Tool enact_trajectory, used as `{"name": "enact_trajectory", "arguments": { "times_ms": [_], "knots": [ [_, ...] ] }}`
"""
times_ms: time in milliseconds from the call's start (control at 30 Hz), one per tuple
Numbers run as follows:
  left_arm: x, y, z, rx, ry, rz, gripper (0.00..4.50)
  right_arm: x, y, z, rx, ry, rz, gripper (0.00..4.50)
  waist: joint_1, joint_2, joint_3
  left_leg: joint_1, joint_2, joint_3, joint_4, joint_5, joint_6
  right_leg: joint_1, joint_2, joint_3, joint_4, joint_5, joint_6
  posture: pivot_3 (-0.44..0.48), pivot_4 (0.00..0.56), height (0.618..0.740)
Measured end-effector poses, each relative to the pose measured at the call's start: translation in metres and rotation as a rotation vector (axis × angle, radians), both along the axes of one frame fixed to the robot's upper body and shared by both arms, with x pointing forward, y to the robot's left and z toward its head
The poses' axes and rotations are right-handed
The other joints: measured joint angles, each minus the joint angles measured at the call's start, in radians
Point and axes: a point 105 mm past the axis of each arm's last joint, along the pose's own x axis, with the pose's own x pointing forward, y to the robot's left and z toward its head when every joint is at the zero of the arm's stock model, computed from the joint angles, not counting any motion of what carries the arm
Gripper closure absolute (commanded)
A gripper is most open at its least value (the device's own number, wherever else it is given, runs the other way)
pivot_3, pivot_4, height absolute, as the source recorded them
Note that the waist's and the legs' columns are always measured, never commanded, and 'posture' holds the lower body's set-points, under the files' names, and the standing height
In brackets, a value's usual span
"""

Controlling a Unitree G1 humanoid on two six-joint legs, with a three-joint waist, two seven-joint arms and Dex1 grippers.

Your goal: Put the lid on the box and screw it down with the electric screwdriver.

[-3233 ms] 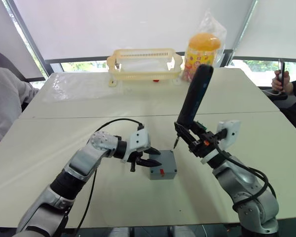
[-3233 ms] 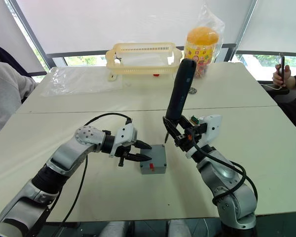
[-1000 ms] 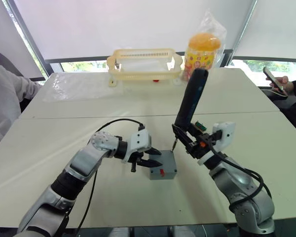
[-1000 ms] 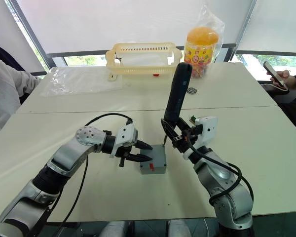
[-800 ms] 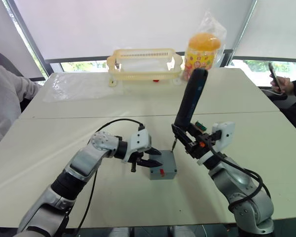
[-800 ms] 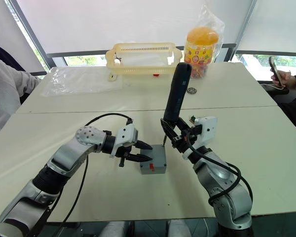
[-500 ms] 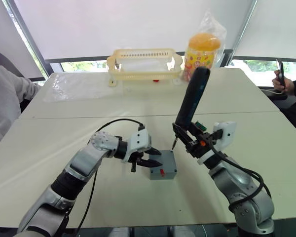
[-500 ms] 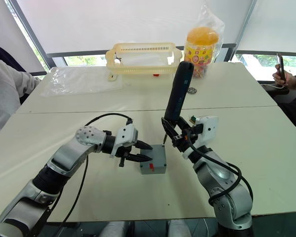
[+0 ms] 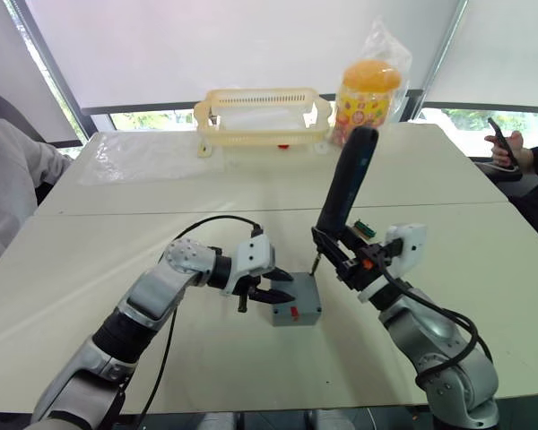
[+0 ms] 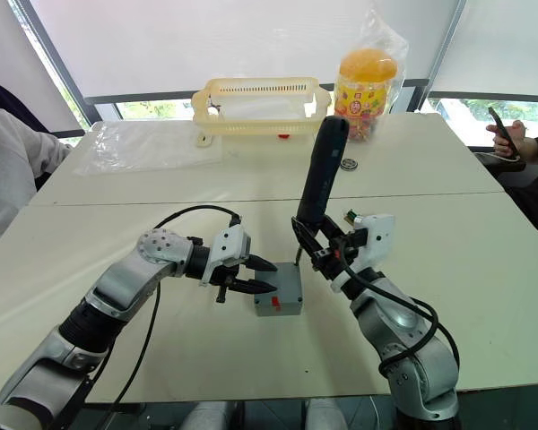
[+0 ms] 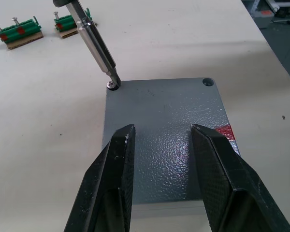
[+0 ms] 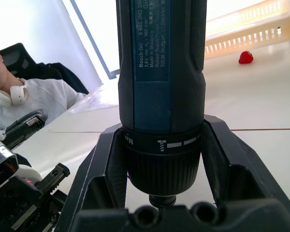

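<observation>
You see the grey box [image 9: 296, 300] standing on the white counter [image 9: 117, 260] between the two arms, with the lid [image 11: 166, 140] already lying flat on top of it. The left tool [image 9: 276, 287] hovers just at the left edge of the box, its two black fingers [image 11: 111, 179] spread apart over the lid and holding nothing. The right tool [image 9: 341, 255] is closed around the electric screwdriver [image 9: 345, 184], which stands tilted with its bit pointing down.

The head views show a small red mark on the near side of the box. The left wrist view shows you more: the metal bit [image 11: 99, 48] rests on a screw [image 11: 111, 85] in one corner of the lid, another corner hole [image 11: 207, 82] is still without a screw, and two green terminal blocks [image 11: 17, 34] lie close together on the counter. At the far end stand a pale yellow basket [image 9: 262, 115] and a jar with orange cap [image 9: 368, 90].
</observation>
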Motion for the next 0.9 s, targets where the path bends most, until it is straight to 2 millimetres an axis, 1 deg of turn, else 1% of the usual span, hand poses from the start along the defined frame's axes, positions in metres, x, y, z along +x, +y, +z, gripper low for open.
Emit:
{"name": "enact_trajectory", "arguments": {
  "times_ms": [333, 533, 900],
  "knots": [
    [-0.0004, -0.0001, -0.0003, 0.0, 0.001, 0.0, 2.69, 0.0002, 0.0003, 0.0006, 0.001, -0.002, 0.0, 2.79, 0.0, 0.0, 0.0, 0.0, 0.0, 0.0, 0.0, 0.0, 0.0, 0.0, 0.0, 0.0, 0.0, 0.0, 0.0, 0.0, 0.15, 0.74],
    [-0.0005, -0.0002, -0.0006, 0.0, 0.001, -0.001, 2.69, 0.0018, -0.0003, 0.0051, 0.005, -0.016, -0.006, 2.79, 0.0, 0.0, 0.0, 0.0, 0.0, 0.0, 0.0, 0.0, 0.0, 0.0, 0.0, 0.0, 0.0, 0.0, 0.0, 0.0, 0.15, 0.74],
    [-0.0009, -0.0005, -0.0011, 0.002, 0.002, -0.003, 2.69, 0.0015, -0.001, 0.0048, 0.016, -0.009, -0.006, 2.79, 0.0, 0.0, 0.0, 0.0, 0.0, 0.0, 0.0, 0.0, 0.0, 0.0, 0.0, 0.0, 0.0, 0.0, 0.0, 0.0, 0.15, 0.74]
  ]
}}
